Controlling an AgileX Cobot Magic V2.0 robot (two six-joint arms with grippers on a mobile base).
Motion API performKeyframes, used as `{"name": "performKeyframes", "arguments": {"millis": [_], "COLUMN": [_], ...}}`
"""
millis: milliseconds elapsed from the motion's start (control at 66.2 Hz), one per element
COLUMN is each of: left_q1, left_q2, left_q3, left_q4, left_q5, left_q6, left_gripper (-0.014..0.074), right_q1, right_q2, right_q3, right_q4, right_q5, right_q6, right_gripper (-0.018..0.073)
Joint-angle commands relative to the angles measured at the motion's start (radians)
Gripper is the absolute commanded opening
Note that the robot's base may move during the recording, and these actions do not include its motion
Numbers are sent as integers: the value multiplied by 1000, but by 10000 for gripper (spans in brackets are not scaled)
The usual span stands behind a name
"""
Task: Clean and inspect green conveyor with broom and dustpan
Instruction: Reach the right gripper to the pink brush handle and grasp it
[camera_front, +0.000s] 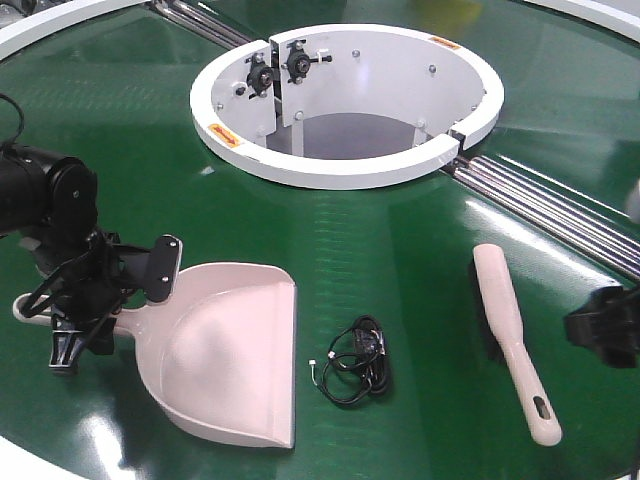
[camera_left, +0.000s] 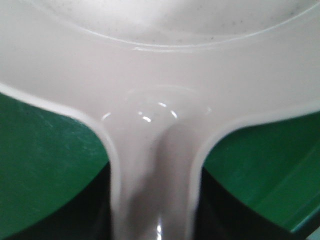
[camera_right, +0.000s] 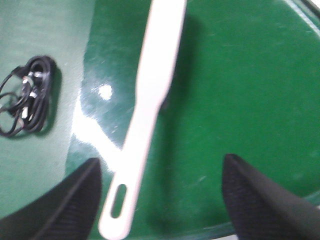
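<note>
Presently the broom (camera_front: 512, 340) lies on the right side of the green conveyor (camera_front: 400, 230), our counter. The right hand (camera_right: 161, 160) is plainly the nearer one: spread wide, holding nothing, its fingers (camera_right: 70, 205) still high above the counter and off to the right of the broom. The broom's long axis runs away from that hand, leaning a little rightward toward its far end. The handle sits closer to the finger at the wrist view's left, so we judge a move down and sideways is wanted before closing. The dustpan (camera_front: 225, 350) lies at the counter's left, its straight lip facing a black cable bundle (camera_front: 358, 362) that rests between pan and broom. The left hand (camera_front: 100, 300) sits over the dustpan's handle. Its wrist view shows dark shapes tight against both sides of the neck: these are the finger pads, clamped on it. The bristles barely show from the right wrist, and the front view cuts off the right hand at the frame edge.
</note>
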Motion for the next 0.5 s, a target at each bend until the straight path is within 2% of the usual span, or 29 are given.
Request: {"name": "performKeyframes", "arguments": {"millis": [0, 151, 484], "left_q1": [-7, -7, -7], "left_q2": [-48, -48, -48], "left_q3": [-27, -27, -27], "left_q4": [4, 4, 4], "left_q5": [17, 17, 17], "left_q6": [3, 3, 3], "left_gripper": [-6, -6, -6], "right_q1": [50, 108, 119], "right_q2": [63, 200, 497], "right_q3": [-66, -139, -290], "right_q4": [-7, -15, -37], "right_q5": [4, 52, 112], "right_q6": [-6, 49, 146], "right_gripper": [537, 519, 508]}}
